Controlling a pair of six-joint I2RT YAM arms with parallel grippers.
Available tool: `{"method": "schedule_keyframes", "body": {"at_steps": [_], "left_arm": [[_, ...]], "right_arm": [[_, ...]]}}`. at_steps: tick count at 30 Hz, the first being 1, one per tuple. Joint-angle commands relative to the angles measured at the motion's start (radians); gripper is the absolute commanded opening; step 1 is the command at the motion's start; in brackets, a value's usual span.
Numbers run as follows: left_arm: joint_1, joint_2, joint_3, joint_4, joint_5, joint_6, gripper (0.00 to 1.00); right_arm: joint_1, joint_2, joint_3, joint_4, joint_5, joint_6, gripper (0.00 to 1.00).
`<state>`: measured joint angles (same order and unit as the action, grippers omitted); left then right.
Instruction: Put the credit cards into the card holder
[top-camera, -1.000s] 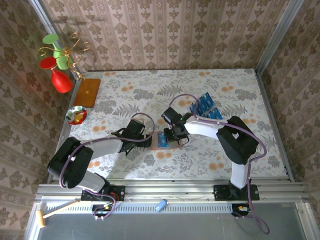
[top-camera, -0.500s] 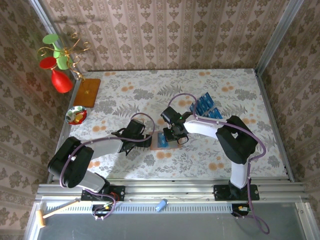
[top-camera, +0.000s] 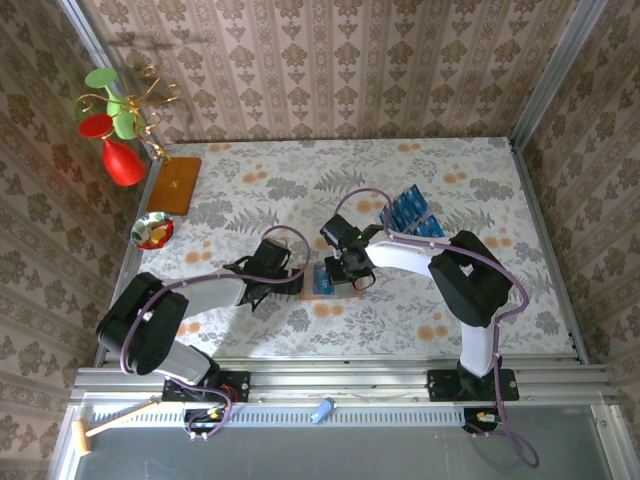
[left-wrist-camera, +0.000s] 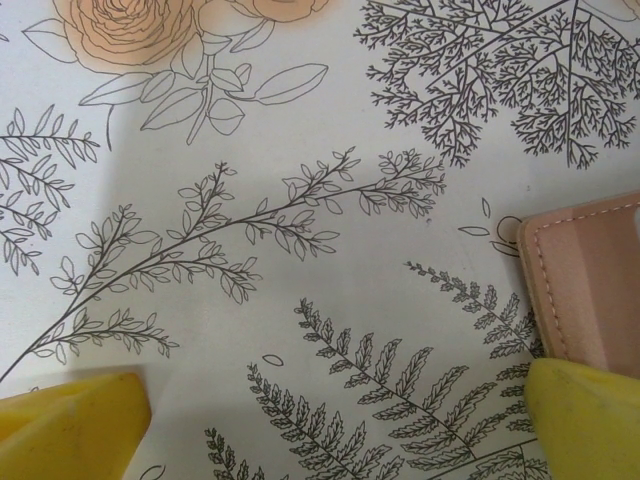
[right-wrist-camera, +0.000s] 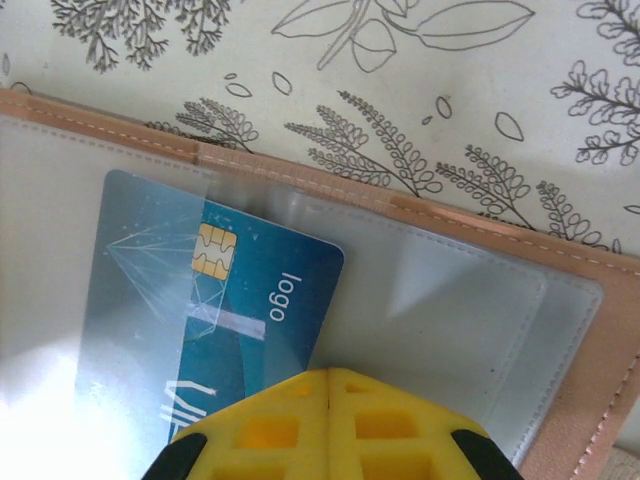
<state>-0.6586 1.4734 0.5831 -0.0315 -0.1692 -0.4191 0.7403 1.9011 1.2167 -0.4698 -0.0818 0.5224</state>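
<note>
from above, the card holder (top-camera: 323, 281) lies open on the flowered tabletop (top-camera: 250, 190) between my two arms. my left end effector (top-camera: 292, 283) sits just beside its left edge, and my right end effector (top-camera: 345, 276) is over it. the other credit cards (top-camera: 410, 212) lie fanned out close together, just beyond my right arm.

at my left wrist, the yellow fingertips (left-wrist-camera: 70, 425) stand wide apart, holding nothing, with the holder's corner just beside the right one.

at my right wrist, the jaws are pressed together, their tips at the near edge of one blue card (right-wrist-camera: 200, 300) that lies partly under the holder's clear pocket (right-wrist-camera: 450, 300).
</note>
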Motion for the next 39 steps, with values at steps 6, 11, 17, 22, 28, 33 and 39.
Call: {"method": "schedule_keyframes", "body": {"at_steps": [6,11,17,22,28,33,39], "left_arm": [[0.015,0.058,-0.013,0.005,0.047,-0.014,1.00],[0.014,0.059,-0.014,0.007,0.048,-0.015,1.00],[0.014,0.060,-0.016,0.008,0.049,-0.016,1.00],[0.014,0.061,-0.018,0.009,0.051,-0.015,1.00],[0.011,0.060,-0.016,0.009,0.051,-0.016,1.00],[0.013,0.049,-0.009,-0.006,0.043,-0.009,1.00],[0.039,-0.010,-0.003,-0.046,0.037,0.005,1.00]], "right_arm": [[0.018,0.039,0.044,0.012,-0.031,0.020,0.08],[0.022,0.047,0.060,0.012,-0.036,0.022,0.08],[0.024,0.051,0.070,0.019,-0.047,0.033,0.08],[0.027,0.058,0.076,0.034,-0.068,0.044,0.07],[0.031,0.059,0.073,0.057,-0.101,0.055,0.07],[0.025,0.027,0.064,0.033,-0.070,0.041,0.08],[-0.016,-0.046,0.004,0.030,-0.052,0.030,0.09]]}}
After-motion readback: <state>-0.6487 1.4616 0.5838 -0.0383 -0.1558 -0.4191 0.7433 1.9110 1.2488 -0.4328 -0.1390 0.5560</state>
